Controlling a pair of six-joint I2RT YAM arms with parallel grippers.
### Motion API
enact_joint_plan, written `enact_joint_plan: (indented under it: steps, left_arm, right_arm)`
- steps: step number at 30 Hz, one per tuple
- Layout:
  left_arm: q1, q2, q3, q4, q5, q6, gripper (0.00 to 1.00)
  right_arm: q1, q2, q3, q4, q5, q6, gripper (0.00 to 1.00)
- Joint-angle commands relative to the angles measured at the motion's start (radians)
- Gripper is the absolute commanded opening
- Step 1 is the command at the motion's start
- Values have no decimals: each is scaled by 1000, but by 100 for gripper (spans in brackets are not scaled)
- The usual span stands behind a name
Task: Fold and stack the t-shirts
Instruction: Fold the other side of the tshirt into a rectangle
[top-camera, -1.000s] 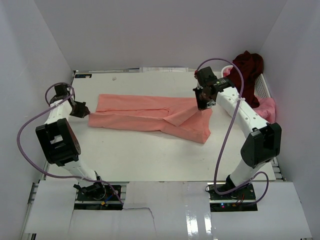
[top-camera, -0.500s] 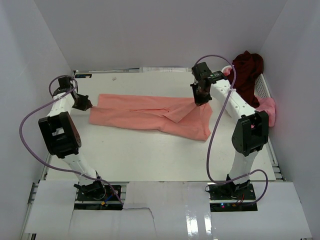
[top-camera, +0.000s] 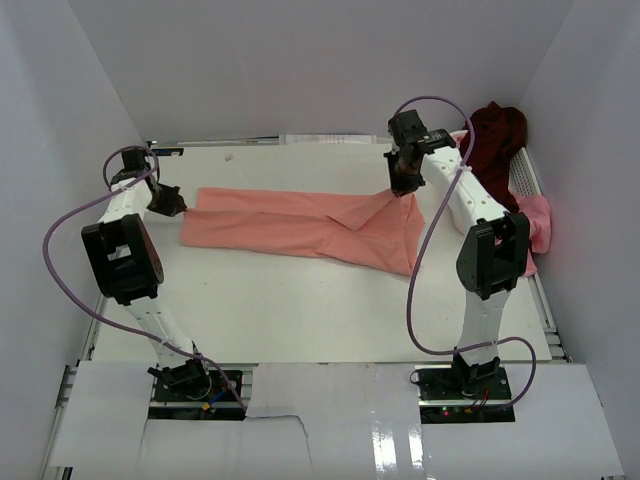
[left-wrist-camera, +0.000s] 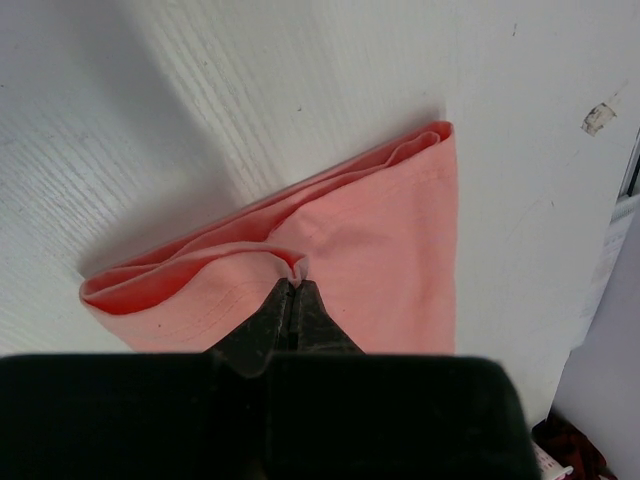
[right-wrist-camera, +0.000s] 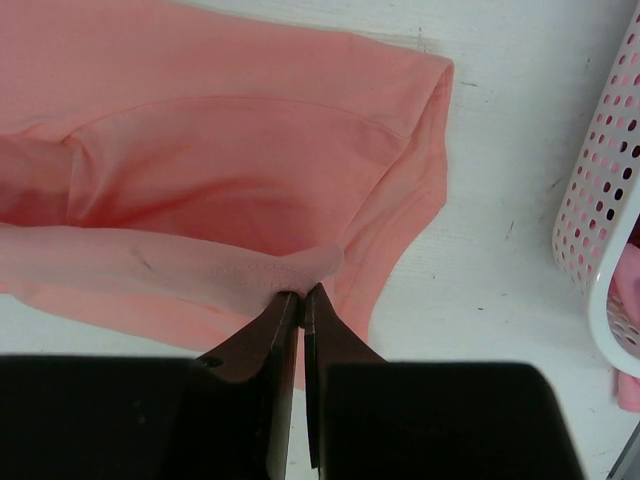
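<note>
The salmon-pink t-shirt (top-camera: 300, 228) lies stretched as a long band across the far half of the table (top-camera: 300, 310). The left gripper (left-wrist-camera: 290, 288) is pinched shut on its left end and the right gripper (right-wrist-camera: 301, 295) on a raised fold at its right end, probably to hold the cloth taut for folding. The dark maroon t-shirt (top-camera: 497, 130) and brighter pink t-shirt (top-camera: 537, 215) sit at the white basket (top-camera: 524, 170), far right.

A t-shirt (top-camera: 290, 225) lies across the table (top-camera: 300, 310), the basket (top-camera: 526, 175) (more shirts (top-camera: 495, 130) in it) at the right edge.
</note>
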Motion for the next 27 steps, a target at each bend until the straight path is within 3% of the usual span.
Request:
enact_joint_plan:
  steps: [1, 27]
  left_arm:
    - [-7, -3, 52, -10, -26, -3, 0]
    - [-36, 74, 96, -16, -48, 10, 0]
  right_arm:
    - [-8, 19, 62, -22, -3, -11, 8]
    - [-23, 269, 288, -22, -32, 3, 8]
